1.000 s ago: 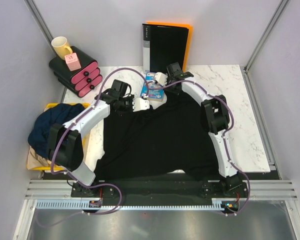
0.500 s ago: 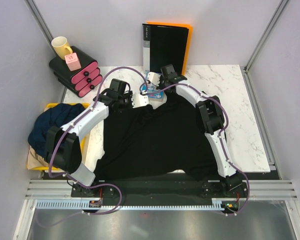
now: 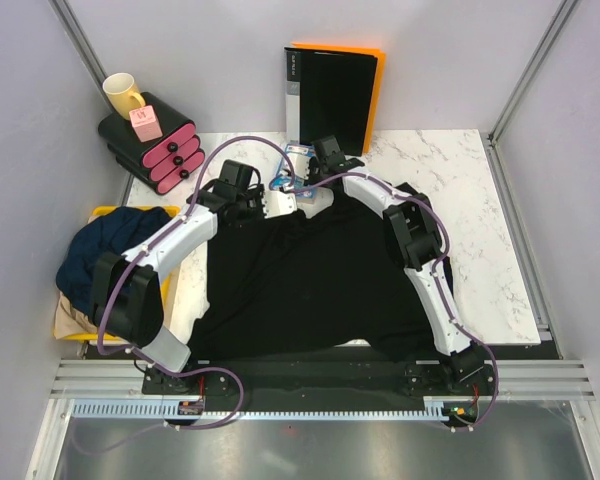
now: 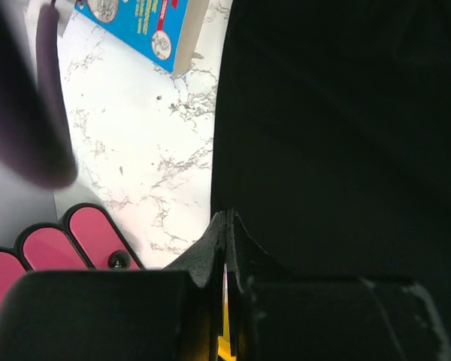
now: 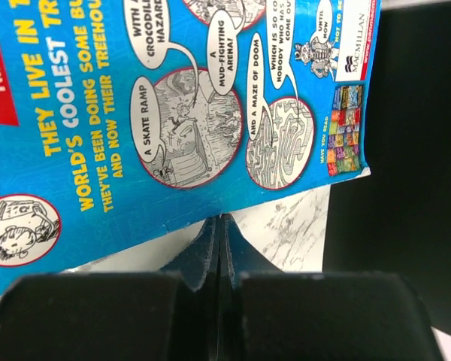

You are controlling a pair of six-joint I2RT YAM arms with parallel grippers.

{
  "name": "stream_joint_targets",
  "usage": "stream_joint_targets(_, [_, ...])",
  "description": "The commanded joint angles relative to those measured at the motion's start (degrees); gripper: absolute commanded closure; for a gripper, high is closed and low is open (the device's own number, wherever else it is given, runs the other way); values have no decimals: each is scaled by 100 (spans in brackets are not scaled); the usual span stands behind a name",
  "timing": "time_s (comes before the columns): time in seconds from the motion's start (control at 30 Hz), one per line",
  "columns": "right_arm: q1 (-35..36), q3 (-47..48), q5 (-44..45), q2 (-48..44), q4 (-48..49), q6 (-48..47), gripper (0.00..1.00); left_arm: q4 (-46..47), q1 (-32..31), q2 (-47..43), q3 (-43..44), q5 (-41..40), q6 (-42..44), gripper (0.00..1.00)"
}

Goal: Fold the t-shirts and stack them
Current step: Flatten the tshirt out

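Observation:
A black t-shirt [image 3: 310, 280] lies spread flat on the marble table. My left gripper [image 3: 292, 204] is shut at the shirt's far edge. In the left wrist view its tips [image 4: 227, 219] meet the edge of the black cloth [image 4: 338, 135], and no cloth shows between them. My right gripper [image 3: 298, 172] is shut and empty just beyond the collar. In the right wrist view its tips [image 5: 219, 222] sit against a blue book [image 5: 173, 98], with the black binder to the right. A navy t-shirt [image 3: 110, 250] lies on a tan one [image 3: 75, 320] in a yellow bin at the left.
The blue book [image 3: 283, 184] lies on the table behind the shirt. A black binder with an orange back [image 3: 332, 95] stands against the back wall. Black and pink cases [image 3: 160, 145] with a yellow mug [image 3: 123, 93] sit at the back left. The yellow bin's rim [image 3: 105, 211] is at the left edge.
My right gripper has moved left and back, off the shirt and over the blue book. My left gripper has shifted slightly back. The shirt's far right sleeve is now uncovered.

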Motion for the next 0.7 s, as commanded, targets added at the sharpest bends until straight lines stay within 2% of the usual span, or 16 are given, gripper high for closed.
stream_joint_targets(0.0, [387,97,-121,214,364,-224,100,301,9,-166,-33,-67,-182,98])
stream_joint_targets(0.2, [361,-244,-76,22,409,-242,100,380,18,-245,-182,-67,-208,98])
stream_joint_targets(0.33, [378,-798,-435,-312,400,-234,100,608,18,-298,-270,-110,-261,98])
stream_joint_targets(0.43, [484,-729,-594,-313,365,-172,100,741,26,-298,-340,-155,-287,98])
stream_joint_targets(0.67, [590,-684,-305,-339,356,-224,100,767,18,-263,-323,-199,-322,98])
